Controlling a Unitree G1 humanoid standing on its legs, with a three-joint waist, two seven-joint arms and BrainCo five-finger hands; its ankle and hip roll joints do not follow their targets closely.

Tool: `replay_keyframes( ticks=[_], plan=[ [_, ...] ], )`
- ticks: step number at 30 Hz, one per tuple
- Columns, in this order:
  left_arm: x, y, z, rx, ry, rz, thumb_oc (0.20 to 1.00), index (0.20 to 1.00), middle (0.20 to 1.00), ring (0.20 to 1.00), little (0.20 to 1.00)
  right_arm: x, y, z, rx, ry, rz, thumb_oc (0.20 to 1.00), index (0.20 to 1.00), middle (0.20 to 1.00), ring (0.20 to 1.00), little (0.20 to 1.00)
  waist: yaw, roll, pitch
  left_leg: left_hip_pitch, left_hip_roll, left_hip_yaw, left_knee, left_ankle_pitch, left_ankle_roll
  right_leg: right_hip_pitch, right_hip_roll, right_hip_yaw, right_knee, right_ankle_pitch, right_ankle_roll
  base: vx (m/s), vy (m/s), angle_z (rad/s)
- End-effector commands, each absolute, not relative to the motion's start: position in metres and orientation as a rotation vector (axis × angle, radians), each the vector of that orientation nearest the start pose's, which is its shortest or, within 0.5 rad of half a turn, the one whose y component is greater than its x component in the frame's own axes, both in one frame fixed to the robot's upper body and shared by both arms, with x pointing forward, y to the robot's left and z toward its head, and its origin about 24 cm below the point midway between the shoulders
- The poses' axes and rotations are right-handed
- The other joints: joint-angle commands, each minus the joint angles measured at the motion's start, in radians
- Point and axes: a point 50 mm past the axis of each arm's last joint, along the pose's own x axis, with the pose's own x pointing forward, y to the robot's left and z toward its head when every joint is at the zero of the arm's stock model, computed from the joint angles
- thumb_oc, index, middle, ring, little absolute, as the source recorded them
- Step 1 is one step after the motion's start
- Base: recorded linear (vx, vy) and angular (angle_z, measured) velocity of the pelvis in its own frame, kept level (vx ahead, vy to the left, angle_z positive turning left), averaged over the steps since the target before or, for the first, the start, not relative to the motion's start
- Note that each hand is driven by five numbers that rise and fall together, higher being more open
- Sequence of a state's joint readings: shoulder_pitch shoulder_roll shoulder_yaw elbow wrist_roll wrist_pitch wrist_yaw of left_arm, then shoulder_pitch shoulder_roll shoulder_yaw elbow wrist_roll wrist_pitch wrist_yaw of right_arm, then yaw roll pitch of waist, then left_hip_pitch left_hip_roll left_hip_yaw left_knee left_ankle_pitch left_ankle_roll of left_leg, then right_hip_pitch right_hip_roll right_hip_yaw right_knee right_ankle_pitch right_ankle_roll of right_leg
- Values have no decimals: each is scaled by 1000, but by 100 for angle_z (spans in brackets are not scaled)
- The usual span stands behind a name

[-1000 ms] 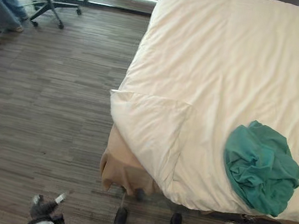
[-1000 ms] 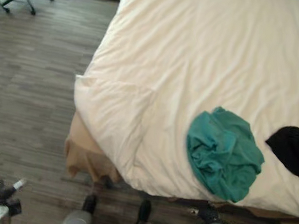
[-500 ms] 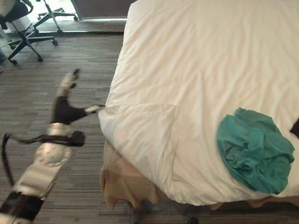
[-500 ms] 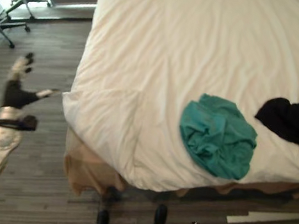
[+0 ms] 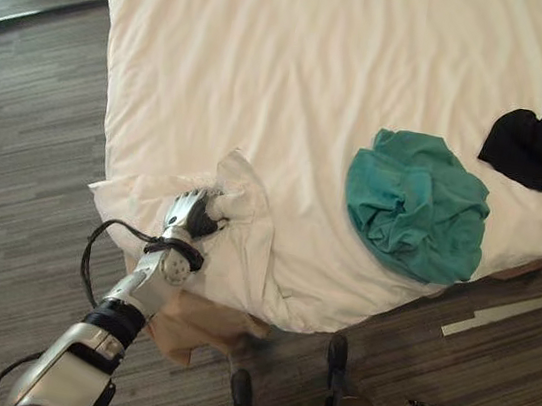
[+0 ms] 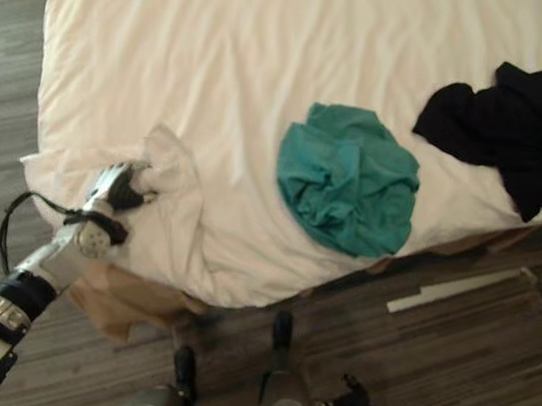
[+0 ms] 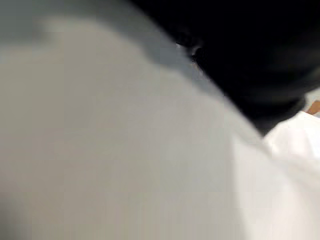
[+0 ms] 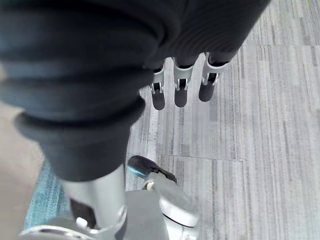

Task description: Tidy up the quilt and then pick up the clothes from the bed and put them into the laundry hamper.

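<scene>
Up onto the bed goes the left hand [image 5: 192, 214], which half a second ago hung out over the wooden floor [image 5: 26, 148] beside the mattress; now it sits at the near left corner of the white quilt [image 5: 302, 56], and the camera has swung too, so the whole bed sits differently in frame. That corner is bunched up into a raised fold [image 5: 241, 204], and the hand's fingers are still mostly open, just starting to close on the quilt right at the base of that fold. The left wrist view gives pale fabric pressed up close against the dark cover (nothing finer to read there). Below the corner, a tan bed skirt [image 5: 196, 319] hangs out from under the quilt's edge.

Moving right along the bed: a crumpled teal garment [image 5: 414, 203] lies on top of the quilt near the front edge, well apart from the left hand. Further right again, a black garment [image 6: 505, 120] is heaped on the quilt close to the right edge, just beside the teal one but not touching it.

Over at the far right, the right hand [image 8: 181, 90] hangs above the floor, fingers straight and relaxed, holding nothing.
</scene>
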State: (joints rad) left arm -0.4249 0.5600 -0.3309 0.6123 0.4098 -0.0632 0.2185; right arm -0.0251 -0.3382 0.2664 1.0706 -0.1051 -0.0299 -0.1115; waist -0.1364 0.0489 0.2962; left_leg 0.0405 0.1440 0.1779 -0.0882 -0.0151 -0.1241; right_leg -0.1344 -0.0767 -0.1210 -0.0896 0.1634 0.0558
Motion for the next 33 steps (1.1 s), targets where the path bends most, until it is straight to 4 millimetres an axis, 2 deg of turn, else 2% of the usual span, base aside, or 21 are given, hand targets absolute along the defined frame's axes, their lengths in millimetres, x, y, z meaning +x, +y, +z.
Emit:
replay_keyframes(
  ticks=[1,2,3,4,7,9,11,13,14,15,16,17,18,20,21,23,24,26,27,31,33],
  plan=[
    [290,278,9,1188,286,-1,200,200,200,200,200,141,-262,-134,-536,1012,-93,1000,1000,1000,1000,1000,16,-41,-8,37,9,-91,1,-44,-12,38,-133,7,86,-131,141,50,38,1],
    [275,285,-3,1182,331,-2,200,200,200,200,200,149,-273,-128,-483,986,-182,1000,1000,1000,1000,1000,22,-40,-12,39,8,-93,1,-45,-12,42,-133,5,86,-131,140,0,0,0],
    [263,291,-10,1176,363,-2,347,347,347,347,347,153,-280,-123,-466,960,-221,1000,1000,1000,1000,1000,24,-38,-15,42,9,-93,1,-46,-11,46,-133,4,85,-132,141,37,36,-11],
    [244,301,-22,1157,423,9,1000,1000,1000,1000,1000,159,-297,-111,-449,907,-293,1000,1000,1000,1000,1000,28,-37,-20,43,10,-95,1,-46,-10,53,-134,-1,84,-134,141,-4,34,-13],
    [168,354,-57,1089,738,107,1000,1000,1000,1000,1000,154,-407,-33,-607,759,-558,1000,1000,1000,1000,1000,46,-51,-32,43,13,-113,1,-40,-14,76,-136,-20,81,-136,145,41,20,6],
    [147,362,-69,1061,833,135,1000,1000,1000,1000,1000,163,-423,-13,-659,716,-590,1000,1000,1000,1000,1000,53,-51,-34,43,15,-122,1,-38,-15,83,-137,-30,81,-138,146,1,1,25],
    [64,375,-100,993,1192,201,1000,1000,1000,1000,1000,223,-443,65,-799,501,-636,1000,1000,1000,1000,1000,113,-72,-41,43,19,-154,1,-37,-21,106,-140,-66,81,-144,146,5,5,9],
    [54,373,-104,990,1241,181,1000,1000,1000,1000,1000,242,-441,89,-824,433,-635,1000,1000,1000,1000,1000,126,-81,-49,36,17,-159,1,-33,-21,105,-144,-73,80,-142,146,30,3,22],
    [21,372,-111,971,1375,168,1000,1000,1000,1000,1000,302,-416,169,-894,170,-587,209,209,209,209,209,161,-95,-58,36,21,-168,1,-32,-25,118,-144,-89,77,-145,144,70,8,46],
    [-3,383,-104,968,1457,209,1000,1000,1000,1000,1000,338,-345,319,-1008,-346,-491,200,200,200,200,200,180,-117,-70,33,24,-169,1,-28,-28,115,-145,-87,76,-142,144,45,55,51],
    [-17,362,-118,878,1473,223,1000,1000,1000,1000,1000,338,-278,266,-936,-506,-238,200,200,200,200,200,151,-109,-63,27,23,-166,1,-26,-24,105,-145,-80,81,-139,145,-39,79,24],
    [-34,350,-124,807,1537,246,1000,1000,1000,1000,1000,326,-218,269,-857,-688,-73,200,200,200,200,200,150,-108,-49,25,22,-162,1,-21,-19,94,-144,-70,86,-133,141,-47,72,22],
    [-41,342,-128,785,1575,242,1000,1000,1000,1000,1000,308,-188,267,-787,-808,23,200,200,200,200,200,151,-109,-48,23,23,-163,2,-31,-13,90,-140,-67,87,-142,142,-62,26,8],
    [-31,334,-134,762,1553,238,1000,1000,1000,1000,1000,313,-181,238,-778,-742,36,200,200,200,200,200,157,-108,-35,18,23,-165,4,-33,-9,86,-137,-68,90,-147,138,-73,-8,33],
    [2,339,-131,841,1418,195,1000,1000,1000,1000,1000,324,-155,237,-719,-790,89,200,200,200,200,200,218,-99,5,-16,28,-189,13,-21,-10,74,-135,-89,106,-160,133,-167,-6,51],
    [21,342,-128,881,1362,180,1000,1000,1000,1000,1000,328,-126,250,-673,-851,162,200,200,200,200,200,231,-101,25,-39,25,-199,16,-9,-11,57,-138,-90,113,-156,132,-178,-10,24],
    [58,347,-121,942,1242,191,1000,1000,1000,1000,1000,332,-87,260,-633,-897,255,200,200,200,200,200,266,-99,68,-78,28,-216,28,7,-16,29,-139,-99,130,-158,128,-121,-20,12],
    [80,345,-117,962,1160,195,1000,1000,1000,1000,1000,330,-69,266,-588,-923,300,200,200,200,200,200,274,-100,90,-102,31,-223,38,14,-19,12,-141,-104,143,-159,126,-157,-24,14],
    [117,335,-111,979,1021,184,1000,1000,1000,1000,1000,327,-42,264,-509,-924,374,200,200,200,200,200,292,-101,123,-143,33,-233,54,24,-24,-17,-146,-115,162,-161,125,-142,-22,21],
    [191,293,-91,1007,693,92,1000,1000,1000,1000,1000,316,3,237,-416,-852,542,200,200,200,200,200,316,-84,183,-244,36,-263,101,35,-28,-87,-172,-135,230,-175,127,-145,-21,17],
    [203,283,-86,1004,632,73,1000,1000,1000,1000,1000,314,12,226,-404,-820,582,200,200,200,200,200,318,-80,191,-271,34,-271,119,34,-29,-109,-180,-138,251,-180,129,-88,-5,23]
  ],
)
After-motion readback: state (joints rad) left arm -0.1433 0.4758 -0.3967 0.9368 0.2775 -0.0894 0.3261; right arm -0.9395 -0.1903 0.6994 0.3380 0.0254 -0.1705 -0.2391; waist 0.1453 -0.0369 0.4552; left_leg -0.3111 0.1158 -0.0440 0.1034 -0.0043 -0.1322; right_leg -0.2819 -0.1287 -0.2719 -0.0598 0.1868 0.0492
